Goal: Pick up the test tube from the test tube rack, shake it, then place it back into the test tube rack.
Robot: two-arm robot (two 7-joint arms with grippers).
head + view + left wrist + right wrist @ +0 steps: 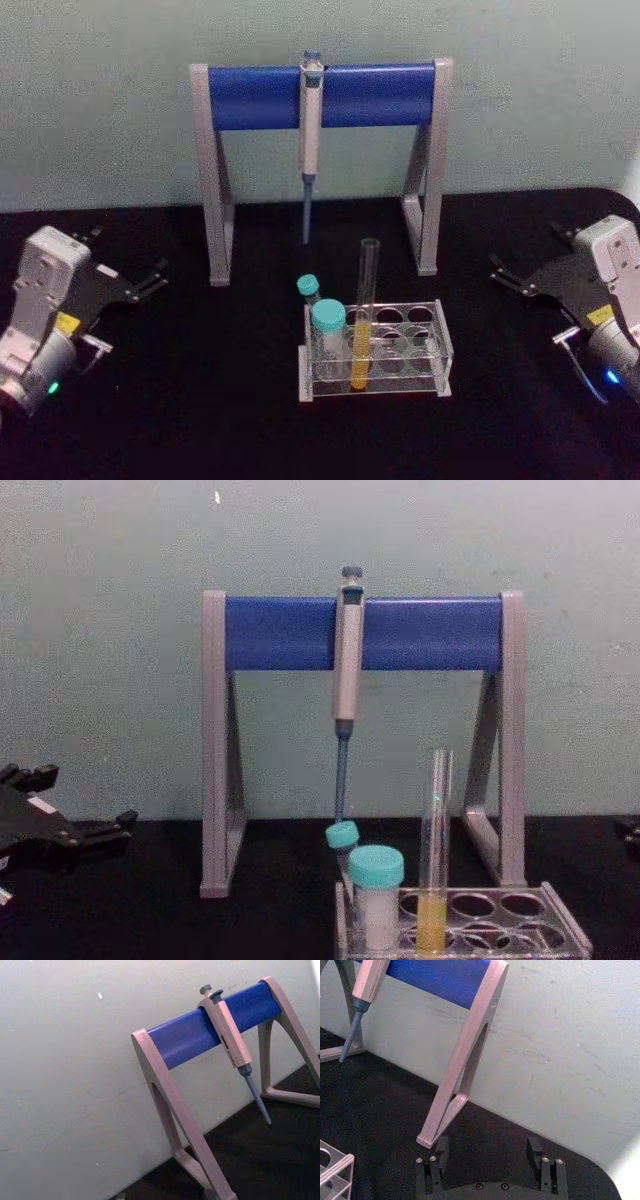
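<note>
The tall clear glass test tube [366, 318] with yellow-orange liquid stands upright in the low clear plastic test tube rack [441, 347] on the black bench [200, 400]. The left tool [128, 253] and the right tool [488, 1148] rest well aside, both spread apart.

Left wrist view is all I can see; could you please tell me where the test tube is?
Observer: The test tube stands upright in the test tube rack, beside a teal-capped vial.
Operator: Thank you. Is either hand near it?
Observer: No, the left hand and right hand sit apart from it on either side.
Operator: Is the right hand open?
Observer: Yes, its fingers are spread wide.
</note>
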